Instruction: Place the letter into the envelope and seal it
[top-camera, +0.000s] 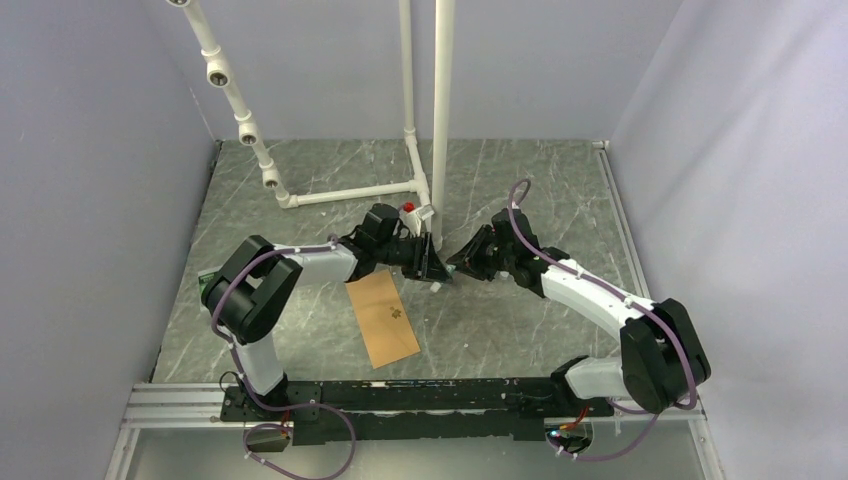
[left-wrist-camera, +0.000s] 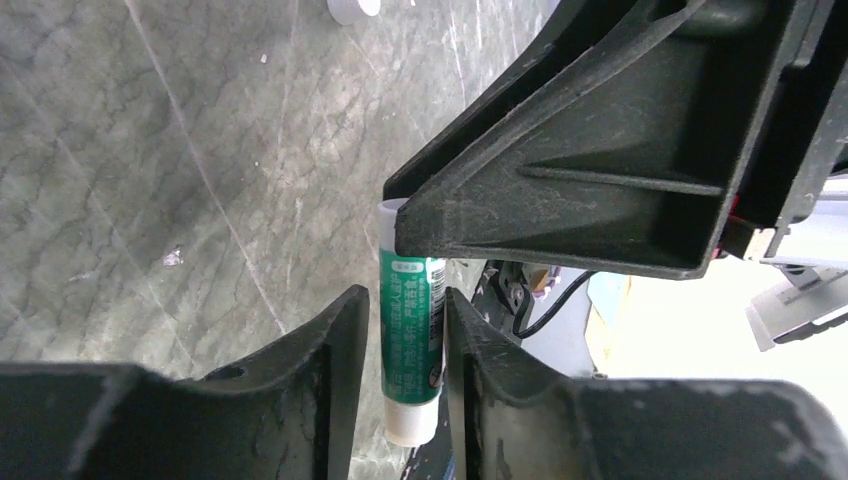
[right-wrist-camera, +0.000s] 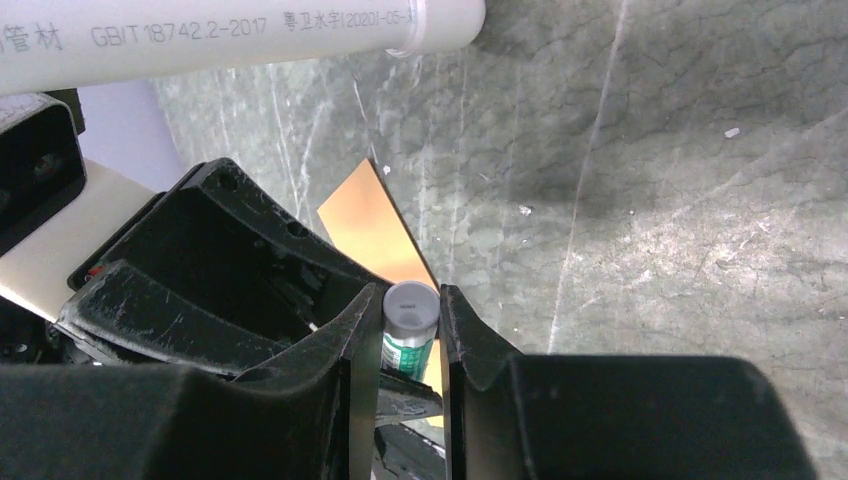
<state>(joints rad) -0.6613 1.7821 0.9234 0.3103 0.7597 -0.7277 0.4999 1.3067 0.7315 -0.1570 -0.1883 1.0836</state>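
Note:
Both grippers meet above the middle of the table at a green glue stick (left-wrist-camera: 412, 330) with a white cap. My right gripper (right-wrist-camera: 411, 300) is shut on the glue stick (right-wrist-camera: 410, 320), seen end-on between its fingers. My left gripper (left-wrist-camera: 405, 300) stands narrowly round the capped end. One finger touches the tube and a thin slit shows on the other side. The orange-brown envelope (top-camera: 383, 317) lies flat on the table below and left of the grippers, and its corner (right-wrist-camera: 370, 225) shows in the right wrist view. The letter shows in no view.
A white pipe frame (top-camera: 440, 120) rises just behind the grippers, with one pipe (right-wrist-camera: 200, 35) close above the right wrist. The small red and white piece near its foot is part of my left gripper's mount. Grey walls close in the marbled table (top-camera: 560, 190) on three sides.

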